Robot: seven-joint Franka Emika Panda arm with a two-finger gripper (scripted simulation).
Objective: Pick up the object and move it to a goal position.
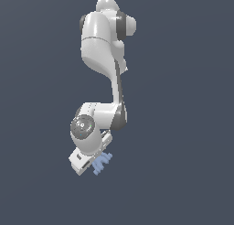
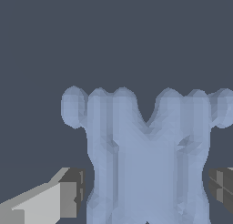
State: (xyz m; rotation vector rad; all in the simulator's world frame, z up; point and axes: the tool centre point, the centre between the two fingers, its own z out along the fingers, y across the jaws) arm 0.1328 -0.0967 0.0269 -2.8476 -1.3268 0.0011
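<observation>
Here, my hand brackets the blue piece, fingers set open either side, seemingly not yet touching. Approach done; closing, lifting and carrying to goal remain.

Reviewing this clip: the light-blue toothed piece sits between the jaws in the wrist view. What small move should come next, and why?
Probably close the jaws. In the wrist view the object fills the space between the two pads, one each side, with slight gaps apparently left. The exterior view shows the gripper right at the piece, so lifting seems premature.
</observation>
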